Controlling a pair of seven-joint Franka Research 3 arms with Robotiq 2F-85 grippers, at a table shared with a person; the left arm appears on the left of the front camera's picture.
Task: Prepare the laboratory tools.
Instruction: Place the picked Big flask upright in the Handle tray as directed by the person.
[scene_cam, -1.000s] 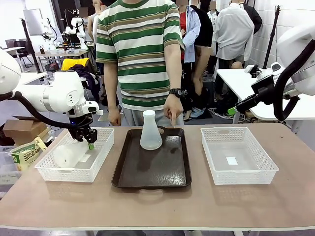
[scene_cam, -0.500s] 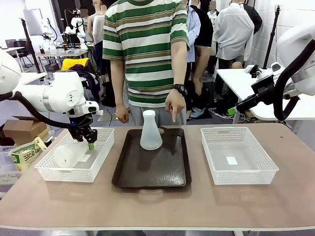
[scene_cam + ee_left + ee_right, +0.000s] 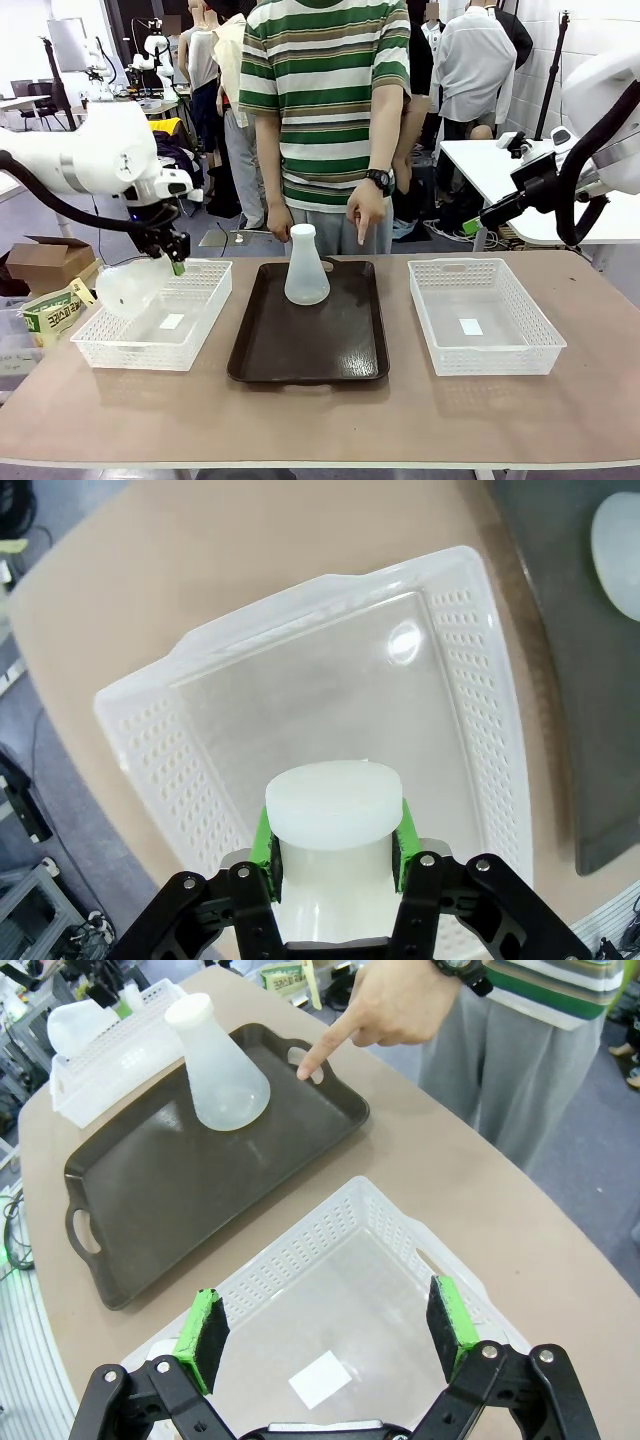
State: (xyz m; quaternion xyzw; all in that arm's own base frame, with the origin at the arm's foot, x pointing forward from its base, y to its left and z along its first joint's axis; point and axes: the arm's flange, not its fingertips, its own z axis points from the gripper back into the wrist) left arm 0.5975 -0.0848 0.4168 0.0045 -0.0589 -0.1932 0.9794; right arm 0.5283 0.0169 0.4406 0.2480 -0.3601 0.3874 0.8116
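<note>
Frosted translucent conical flask [image 3: 128,286] pinched by its cylindrical neck in left gripper [image 3: 335,842], lifted tilted over perforated white mesh basket [image 3: 205,310]. Second flask [image 3: 305,267] upright on smooth dark brown tray [image 3: 300,350]. Right gripper [image 3: 328,1337] spread wide above another mesh basket [image 3: 400,1245].

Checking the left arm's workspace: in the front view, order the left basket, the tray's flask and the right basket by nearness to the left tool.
From the left tool:
1. Left basket, just below.
2. Upright flask, mid-table on the tray.
3. Right basket, far right.
</note>
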